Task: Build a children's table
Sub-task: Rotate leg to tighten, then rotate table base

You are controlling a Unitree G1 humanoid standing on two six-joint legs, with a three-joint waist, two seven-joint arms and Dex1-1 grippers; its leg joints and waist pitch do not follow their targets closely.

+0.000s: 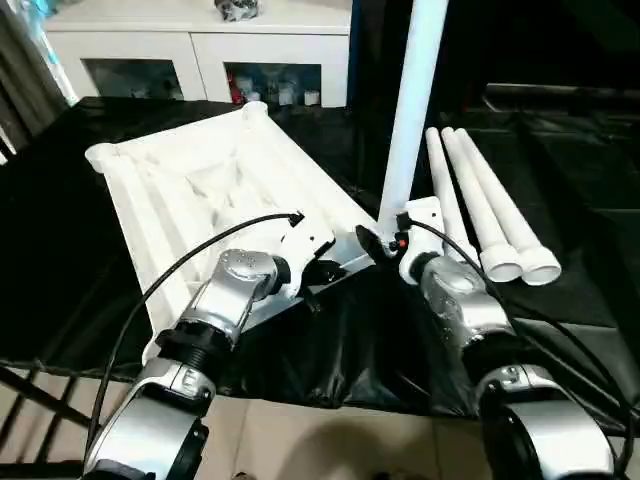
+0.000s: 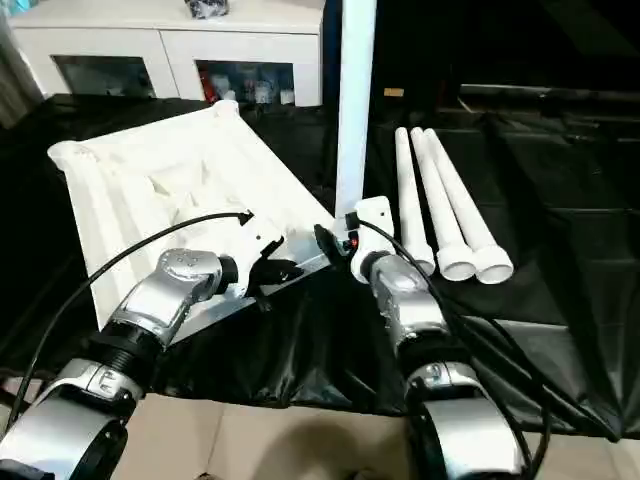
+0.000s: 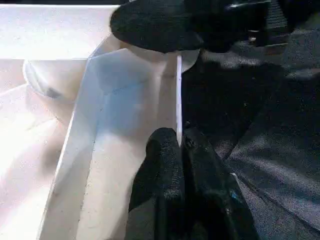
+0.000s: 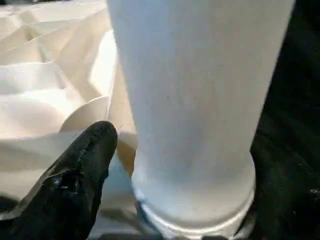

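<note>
Black-covered table, upturned white tabletop lying on it, three white legs side by side

I see a white ribbed tabletop and white legs on a black cloth. My forearms are silver.

Left fingers pinched shut (right fingers spread).

silver forearms, black cables, black fingers
</note>
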